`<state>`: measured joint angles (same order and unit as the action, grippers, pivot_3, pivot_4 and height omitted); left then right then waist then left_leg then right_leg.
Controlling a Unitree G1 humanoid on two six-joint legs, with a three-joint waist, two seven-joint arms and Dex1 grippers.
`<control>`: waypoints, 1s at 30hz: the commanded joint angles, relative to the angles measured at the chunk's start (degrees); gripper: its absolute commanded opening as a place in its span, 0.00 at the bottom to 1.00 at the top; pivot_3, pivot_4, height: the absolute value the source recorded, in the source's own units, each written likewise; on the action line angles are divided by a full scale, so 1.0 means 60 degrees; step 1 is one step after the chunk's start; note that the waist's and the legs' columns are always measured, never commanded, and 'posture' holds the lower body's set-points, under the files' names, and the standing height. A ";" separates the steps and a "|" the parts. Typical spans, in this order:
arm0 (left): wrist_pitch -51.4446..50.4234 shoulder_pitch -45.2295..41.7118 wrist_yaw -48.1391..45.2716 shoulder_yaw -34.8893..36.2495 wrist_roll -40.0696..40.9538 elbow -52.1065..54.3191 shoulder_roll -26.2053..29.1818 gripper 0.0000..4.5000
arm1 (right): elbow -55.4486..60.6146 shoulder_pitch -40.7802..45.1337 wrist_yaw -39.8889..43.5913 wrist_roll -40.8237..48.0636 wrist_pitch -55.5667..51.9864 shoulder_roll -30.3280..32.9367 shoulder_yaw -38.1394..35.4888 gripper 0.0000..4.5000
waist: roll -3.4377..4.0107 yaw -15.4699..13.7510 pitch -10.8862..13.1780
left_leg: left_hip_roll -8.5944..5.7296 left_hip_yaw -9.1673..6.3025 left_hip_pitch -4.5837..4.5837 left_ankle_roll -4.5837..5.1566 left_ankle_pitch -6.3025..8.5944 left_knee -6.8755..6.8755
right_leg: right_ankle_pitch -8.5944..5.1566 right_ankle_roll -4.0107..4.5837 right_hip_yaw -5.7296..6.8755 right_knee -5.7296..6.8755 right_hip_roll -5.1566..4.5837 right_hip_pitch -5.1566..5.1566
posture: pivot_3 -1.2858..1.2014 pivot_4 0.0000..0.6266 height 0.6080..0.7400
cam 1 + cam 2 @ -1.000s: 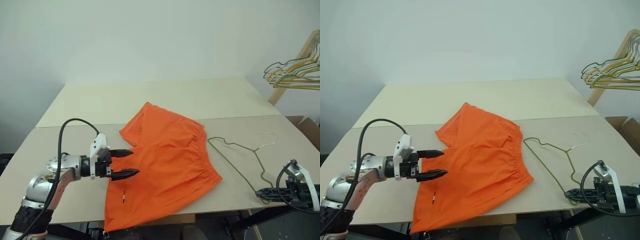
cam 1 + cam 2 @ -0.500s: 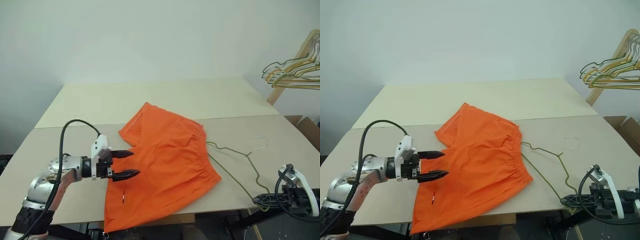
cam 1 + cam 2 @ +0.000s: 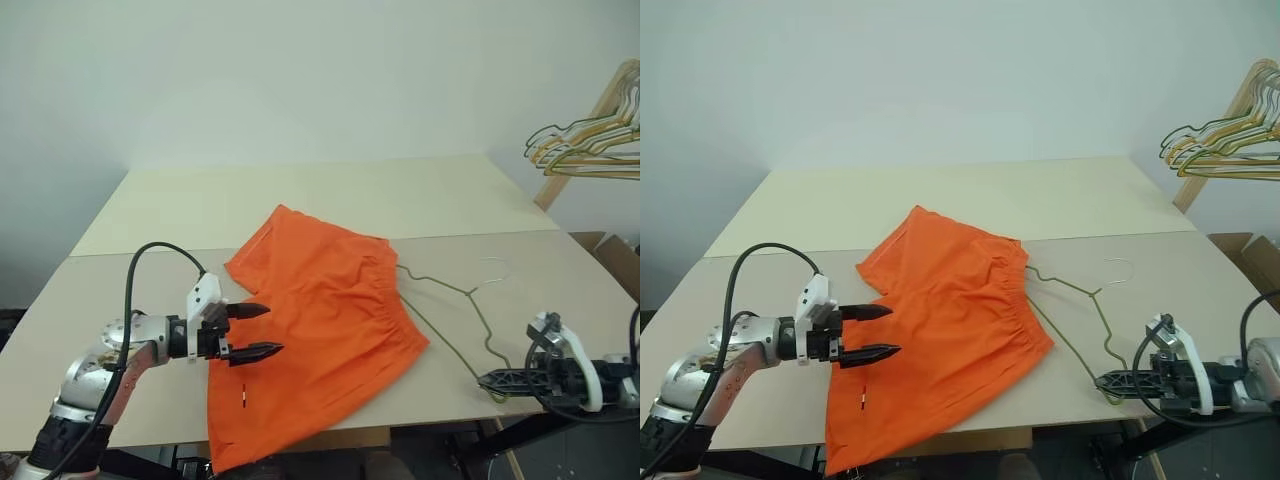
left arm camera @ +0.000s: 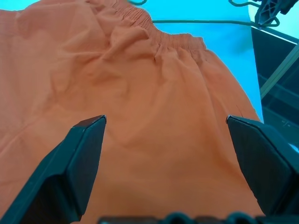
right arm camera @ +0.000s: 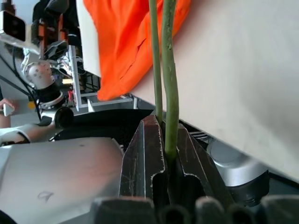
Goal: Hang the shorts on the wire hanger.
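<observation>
- The right gripper (image 3: 1110, 381), black and two-fingered, sits at the worktop's (image 3: 300, 205) near edge toward the right corner, its jaws clenched on the bottom corner of the thin dark olive-green wire hanger (image 3: 455, 325).
- The wire hanger lies flat on the pale beige worktop from that corner up toward the middle; its far arm touches or slips under the waistband, I cannot tell which, and its curved hook points toward the right edge.
- The left gripper (image 3: 252, 331) hovers over the near-left part of the worktop, jaws spread wide and released, just above the left side of the shorts and holding nothing.
- The bright orange fabric shorts (image 3: 320, 330) lie spread across the middle of the worktop, the gathered elastic waistband facing the right edge, one leg draping over the near edge, a small white tag (image 3: 242, 399) near that edge.
- Beyond the far right corner, a bunch of pale green and yellow wire hangers (image 3: 585, 145) hangs from a wooden rack (image 3: 600, 110).
</observation>
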<state>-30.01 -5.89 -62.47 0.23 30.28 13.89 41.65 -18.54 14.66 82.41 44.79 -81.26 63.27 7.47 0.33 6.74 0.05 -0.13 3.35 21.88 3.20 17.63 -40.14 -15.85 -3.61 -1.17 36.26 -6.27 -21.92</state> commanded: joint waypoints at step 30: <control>0.0216 0.0216 0.0157 -0.0185 -0.0286 0.0599 0.0096 0.99 | -0.1116 0.2651 0.1681 0.0532 0.2638 -0.0054 0.4559 0.00 | 0.0010 -0.0461 -0.0012 | 0.0000 0.0002 0.0032 -0.0048 -0.0017 -0.0006 | 0.0006 0.0010 0.0026 0.0003 -0.0049 -0.0043 | 0.47 0.00 1.00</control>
<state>-29.94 -4.32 -61.52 -1.15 29.06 15.54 41.65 -26.94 30.26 88.88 46.33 -66.83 61.27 34.71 0.40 3.97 -0.02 -0.13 3.36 22.05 3.02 17.59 -40.18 -15.81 -3.55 -1.03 36.30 -6.59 -22.17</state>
